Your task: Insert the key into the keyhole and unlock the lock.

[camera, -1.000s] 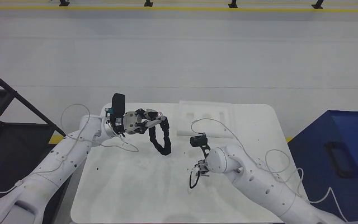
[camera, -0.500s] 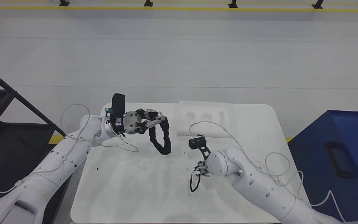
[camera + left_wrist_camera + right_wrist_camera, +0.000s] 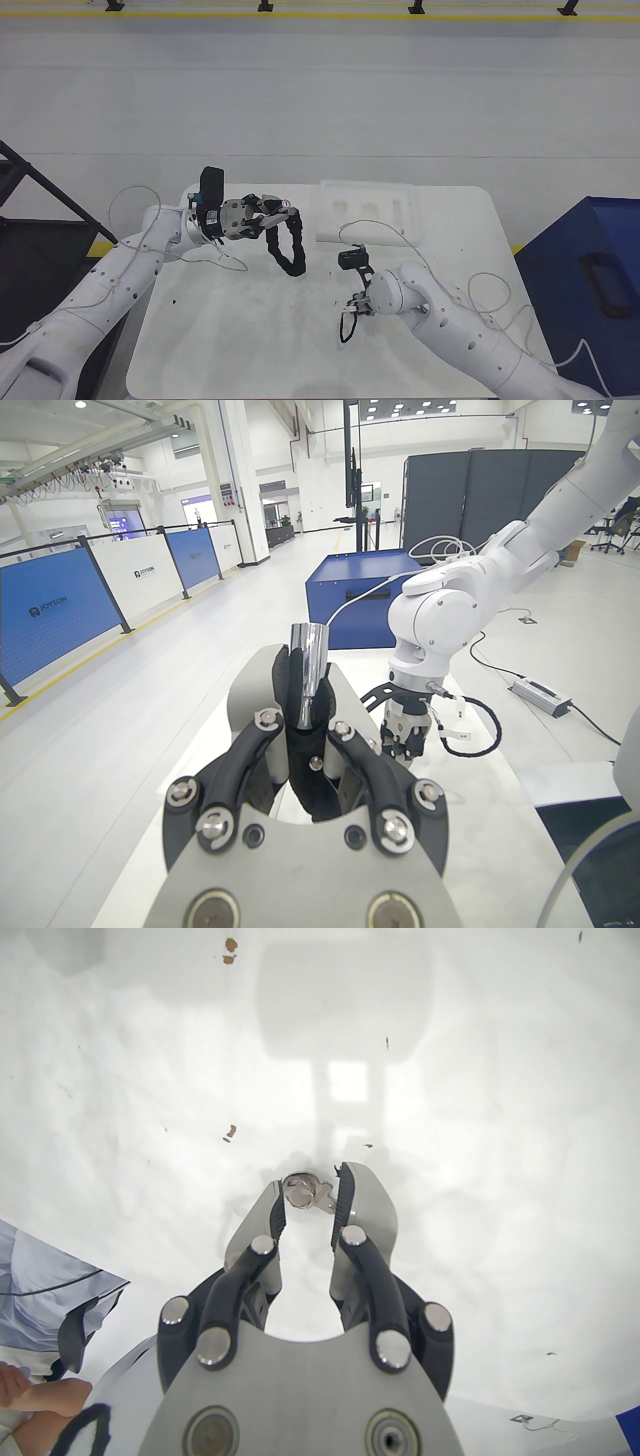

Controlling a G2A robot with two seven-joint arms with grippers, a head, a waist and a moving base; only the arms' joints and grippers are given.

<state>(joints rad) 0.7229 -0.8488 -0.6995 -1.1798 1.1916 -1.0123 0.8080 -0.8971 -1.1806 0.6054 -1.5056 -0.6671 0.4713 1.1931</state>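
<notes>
Fingers of left gripper [image 3: 270, 213] closed on the lock [image 3: 291, 250] in the top view. The gripper is held above the table [image 3: 220, 340] at about 10 o'clock, pointing toward 3 o'clock, and the lock's black cable loop hangs off it toward 5 o'clock. Right gripper [image 3: 348, 320] near table centre, slightly toward 5 o'clock, pointing down at the surface; the key is too small to make out here. White foam tray [image 3: 365, 210] at the table's 12 o'clock edge, blue bin [image 3: 590, 270] off the table at 3 o'clock. Left wrist view: left gripper [image 3: 305, 695] fingers [image 3: 250, 695] clamped on the lock [image 3: 309, 650], black cable part between the pads, chrome cylinder roughly upright and sticking out past the fingertips. Right gripper [image 3: 402, 745] is farther off, low over the table, finger state unclear from here. Right wrist view: right gripper [image 3: 310, 1188] tips down at the table [image 3: 150, 1078], key [image 3: 302, 1194] lying between the pads [image 3: 276, 1215]. One pad sits near the key head with its ring, the other near the blade tip, but the key is not yet gripped. Cannot tell if the key is off the surface.
</notes>
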